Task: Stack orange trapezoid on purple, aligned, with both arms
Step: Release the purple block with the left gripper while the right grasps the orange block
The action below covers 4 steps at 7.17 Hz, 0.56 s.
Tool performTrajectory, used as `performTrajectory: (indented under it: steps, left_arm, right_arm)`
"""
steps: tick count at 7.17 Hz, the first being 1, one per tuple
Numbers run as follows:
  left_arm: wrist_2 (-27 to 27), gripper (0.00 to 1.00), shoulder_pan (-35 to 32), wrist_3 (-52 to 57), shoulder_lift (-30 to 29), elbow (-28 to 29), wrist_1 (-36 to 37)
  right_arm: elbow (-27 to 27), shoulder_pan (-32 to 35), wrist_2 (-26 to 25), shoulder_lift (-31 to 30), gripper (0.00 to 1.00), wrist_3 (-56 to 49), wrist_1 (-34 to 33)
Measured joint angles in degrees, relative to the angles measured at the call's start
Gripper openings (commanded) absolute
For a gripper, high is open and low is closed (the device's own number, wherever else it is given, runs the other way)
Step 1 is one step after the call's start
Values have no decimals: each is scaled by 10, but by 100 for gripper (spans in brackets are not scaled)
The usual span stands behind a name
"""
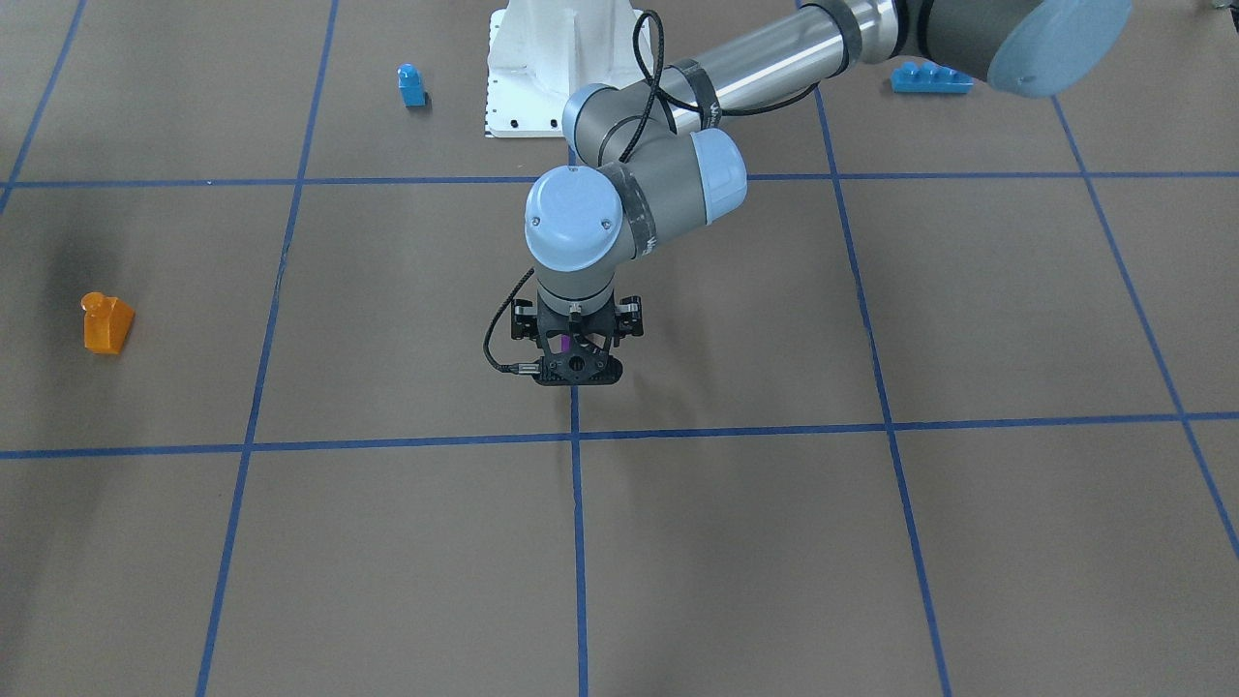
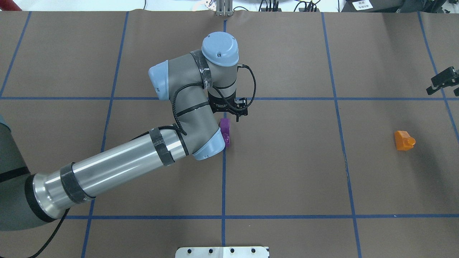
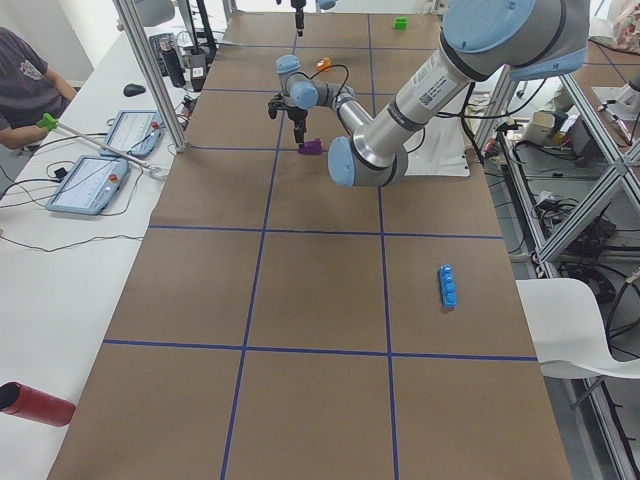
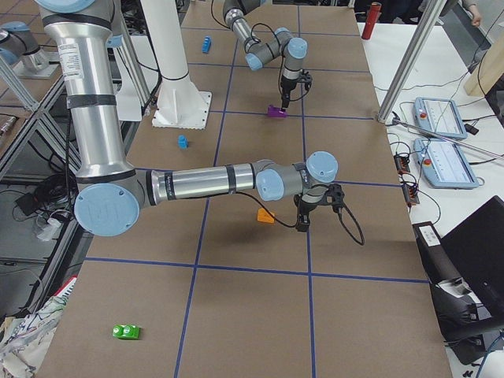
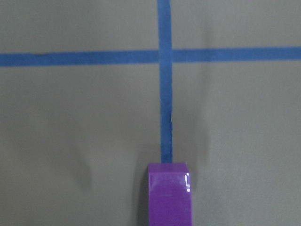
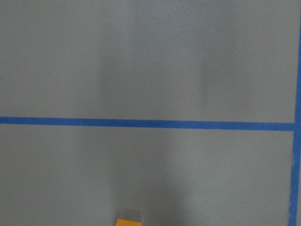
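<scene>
Brown paper ruled with blue tape (image 2: 224, 179) is spread over the tabletop (image 2: 287, 161). The left fingers (image 2: 239, 114) are pointed down just over the purple block (image 2: 225, 129). They are parted wide, but it cannot be told whether the block is touched. That block is seen lying on a tape line near the middle of the tabletop, and it is cut off at the lower edge of the left wrist view. The right fingers (image 2: 440, 79) are cropped by the overhead view's edge, but they are parted wide too; nothing is seen held in them. The orange block (image 2: 403, 140) is set on the tabletop near them, well apart from the purple one. Only a sliver of it is caught in the right wrist view. The left arm (image 2: 118, 168) is stretched across the overhead view. A small blue block (image 1: 411, 85) and a long blue brick (image 1: 931, 77) are found to either side of the white base (image 1: 542, 68).
</scene>
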Motion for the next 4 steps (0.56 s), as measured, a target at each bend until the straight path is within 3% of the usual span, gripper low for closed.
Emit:
performTrajectory:
  steps: [1, 4]
  left_arm:
    - [0, 100, -6, 0, 0, -2, 0]
    - [1, 100, -12, -1, 0, -3, 0]
  right_arm:
    - [-2, -21, -3, -3, 100, 42, 16]
    - [-1, -76, -38, -57, 100, 209, 184]
